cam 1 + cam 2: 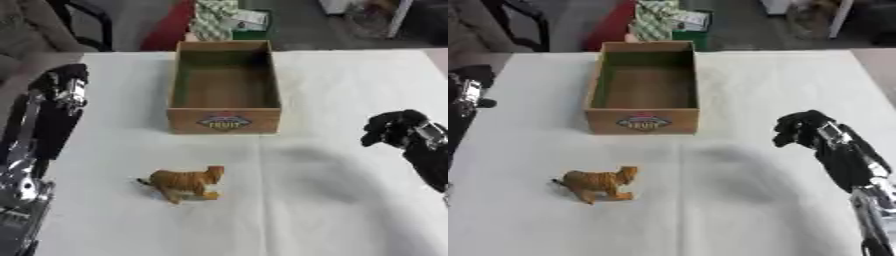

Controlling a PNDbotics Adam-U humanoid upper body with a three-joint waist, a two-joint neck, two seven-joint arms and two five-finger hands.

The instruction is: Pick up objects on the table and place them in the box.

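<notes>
My right hand is hovering over the right side of the surface, fingers curled in on themselves and gripping nothing, throwing a soft shadow onto the white cloth just to its left. My forearm is running down and off toward the lower right corner. Nothing is touching that hand; it is sitting well apart from both the toy and the box.

My left hand is hanging up at the left edge, above the cloth's border, black with silver at the wrist. I am seeing it end-on and partly cut off, so I cannot tell whether its fingers are open or closed. Its arm is stretching down the left side toward the bottom corner.

Between the two arms, nearer my left, the toy tiger is standing upright on the surface, orange with dark stripes, head pointing right, tail trailing left. It is lying in front of the box, toward me, before its left half and reaching a little past the box's front left corner, not touching anything.

The box is sitting at the middle of the far half of the surface, a wooden crate with green-tinted inner walls and a colourful label on the side facing me. Its long axis is running away from me, and its brown floor is showing.
</notes>
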